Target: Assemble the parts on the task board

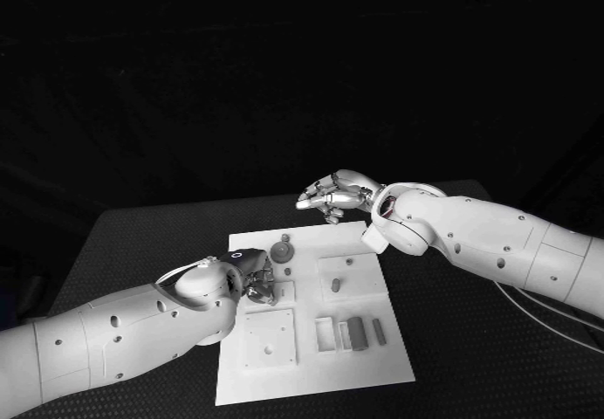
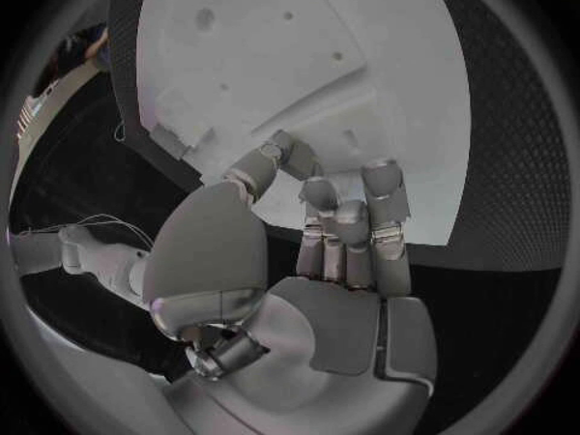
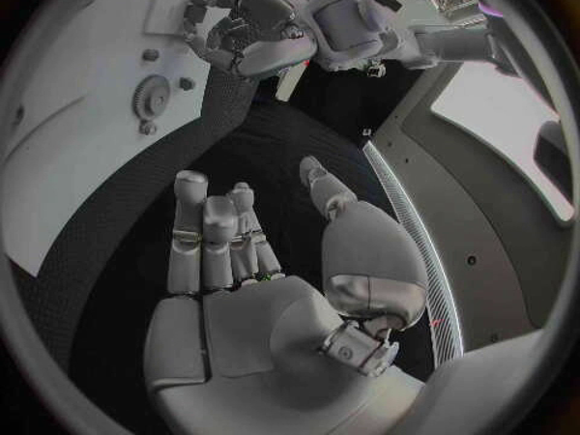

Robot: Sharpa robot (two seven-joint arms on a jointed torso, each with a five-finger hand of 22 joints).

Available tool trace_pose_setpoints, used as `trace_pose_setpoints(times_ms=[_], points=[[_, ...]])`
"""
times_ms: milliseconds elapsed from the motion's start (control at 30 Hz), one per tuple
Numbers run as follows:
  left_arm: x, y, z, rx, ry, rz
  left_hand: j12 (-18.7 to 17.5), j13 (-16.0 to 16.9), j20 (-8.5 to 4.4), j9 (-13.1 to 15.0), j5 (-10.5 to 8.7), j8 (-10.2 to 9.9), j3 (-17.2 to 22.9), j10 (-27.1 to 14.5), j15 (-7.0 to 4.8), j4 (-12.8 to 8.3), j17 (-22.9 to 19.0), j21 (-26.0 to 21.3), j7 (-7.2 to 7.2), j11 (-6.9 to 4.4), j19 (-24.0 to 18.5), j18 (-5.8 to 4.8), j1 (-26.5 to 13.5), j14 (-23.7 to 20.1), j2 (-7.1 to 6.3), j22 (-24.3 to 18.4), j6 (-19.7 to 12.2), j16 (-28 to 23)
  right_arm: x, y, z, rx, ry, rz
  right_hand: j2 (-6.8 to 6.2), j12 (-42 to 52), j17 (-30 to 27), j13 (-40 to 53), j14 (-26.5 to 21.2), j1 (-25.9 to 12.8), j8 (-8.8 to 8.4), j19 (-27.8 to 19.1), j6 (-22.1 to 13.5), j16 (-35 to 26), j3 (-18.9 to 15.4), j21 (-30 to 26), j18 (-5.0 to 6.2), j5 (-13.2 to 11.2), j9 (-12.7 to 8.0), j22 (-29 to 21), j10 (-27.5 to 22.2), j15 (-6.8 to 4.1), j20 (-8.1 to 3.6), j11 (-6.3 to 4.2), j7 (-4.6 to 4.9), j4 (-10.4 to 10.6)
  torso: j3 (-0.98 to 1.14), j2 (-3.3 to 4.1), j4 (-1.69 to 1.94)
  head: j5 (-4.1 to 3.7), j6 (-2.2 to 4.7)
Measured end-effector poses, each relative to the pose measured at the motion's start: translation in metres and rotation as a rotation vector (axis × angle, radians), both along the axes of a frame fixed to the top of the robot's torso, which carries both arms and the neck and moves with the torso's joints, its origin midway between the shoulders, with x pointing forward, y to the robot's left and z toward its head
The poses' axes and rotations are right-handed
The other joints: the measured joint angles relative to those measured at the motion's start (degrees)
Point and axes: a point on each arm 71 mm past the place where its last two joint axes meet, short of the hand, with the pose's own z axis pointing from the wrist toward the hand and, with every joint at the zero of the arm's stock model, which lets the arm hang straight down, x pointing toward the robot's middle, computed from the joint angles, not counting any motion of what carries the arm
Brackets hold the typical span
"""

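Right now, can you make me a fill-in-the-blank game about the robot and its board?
1. The left hand is over the task board, whose colour is ___.
2. The board lies on a ___ table.
3. The right hand holds ___.
4. The round toothed part is a ___.
Missing words: white; black; nothing; gear.

The task board (image 1: pixel 308 362) lies mid-table (image 1: pixel 139 244); a gear-shaped part (image 1: pixel 284 251) sits near its far edge, bar-shaped parts (image 1: pixel 356 333) toward its near right.
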Motion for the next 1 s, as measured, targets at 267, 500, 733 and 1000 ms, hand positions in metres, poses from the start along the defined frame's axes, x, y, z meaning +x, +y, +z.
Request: trace_pose_setpoints(times_ms=[267, 500, 733, 1000], points=[[-0.0001, 0.0005, -0.0008, -0.004, -0.001, 0.002, 0.0, 0.0, 0.08, 3.3, 0.00, -0.5, 0.0, 0.2, 0.00, 0.0, 0.0, -0.2, 0.63, 0.20, -0.1, -0.01, 0.2, 0.0, -0.41, 0.0, -0.6, -0.1, 0.0000, -0.0002, -0.0002, 0.000, 0.001, 0.000, 0.00, 0.0, 0.0, 0.0, 0.0, 0.0, 0.00, -0.1, -0.1, 0.0, 0.0, 0.0, -0.01, 0.0, 0.0, 0.0, 0.0, 0.00, -0.13, 0.00, -0.09, 0.0, 0.03, 0.00, -0.03, 0.02, 0.04], [0.0003, 0.0009, -0.0011, -0.007, -0.003, 0.004, 0.0, 0.0, 0.08, 3.7, -0.01, -0.9, -0.1, 0.2, 0.20, -0.1, 0.0, -0.2, 0.83, 0.20, -0.1, 0.00, 1.2, 0.2, -0.16, 0.0, -0.8, -0.1, -0.0001, -0.0004, -0.0003, -0.001, 0.001, 0.000, 0.00, 0.0, 0.0, 0.0, 0.0, 0.0, 0.00, -0.1, -0.1, 0.0, 0.0, -0.2, -0.03, 0.0, 0.0, 0.0, 0.0, 0.00, -0.13, 0.00, -0.09, 0.0, 0.06, 0.00, -0.05, -0.02, 0.05], [0.0005, 0.0013, -0.0009, -0.011, -0.006, -0.001, 0.0, 0.0, 0.09, 3.7, -0.45, -0.9, 0.3, 0.0, 0.22, -1.2, 0.0, -0.4, 0.83, 0.32, -0.1, -0.01, 2.8, 0.2, 0.45, 0.0, -0.8, -0.1, -0.0001, -0.0011, -0.0003, -0.001, 0.001, -0.002, 0.00, 0.0, 0.0, 0.0, 0.0, 0.0, 0.00, -0.1, 0.0, 0.0, 0.0, -0.2, -0.04, 0.0, 0.0, 0.0, 0.0, 0.00, -0.13, 0.00, 0.04, 0.0, 0.05, 0.01, -0.05, -0.08, 0.05], [0.0004, 0.0020, -0.0010, -0.015, -0.008, -0.007, 0.0, 0.0, 0.18, 3.7, -0.46, -0.9, 0.1, 0.0, 0.25, -1.9, 0.0, -0.4, 1.03, 0.40, 0.0, -0.01, 3.0, 0.2, 0.71, 0.0, -1.0, -0.1, -0.0001, -0.0013, -0.0003, -0.001, 0.001, -0.002, 0.00, 0.0, 0.0, 0.0, 0.0, 0.0, 0.00, -0.1, 0.0, 0.0, 0.0, -0.2, -0.05, 0.0, 0.0, 0.0, 0.0, -0.01, -0.13, 0.00, 0.06, 0.0, 0.05, 0.03, -0.05, -0.20, -0.05]])
